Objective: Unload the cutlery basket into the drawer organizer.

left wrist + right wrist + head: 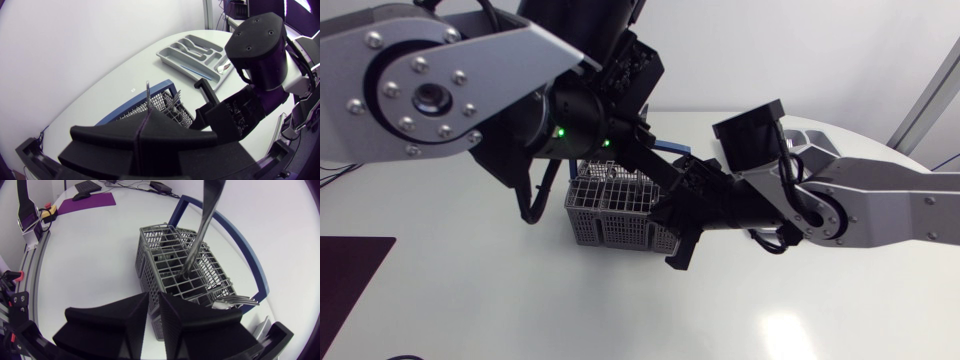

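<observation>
At desk (85, 260) centre, the cutlery basket (161, 254) stands upright inside a blue frame (250, 255). Above it, the left gripper (141, 134) has its fingers pressed together on a thin silver piece of cutlery (197, 235). That piece hangs nearly upright with its lower end down in a basket compartment. The right gripper (154, 305) sits at the basket's near corner, fingers narrow, with the basket wall in the slit between them. A fork (235, 300) lies at the basket's rim just beside that gripper. The drawer organizer (167, 57) sits well apart, past the basket, with some cutlery already in its slots.
</observation>
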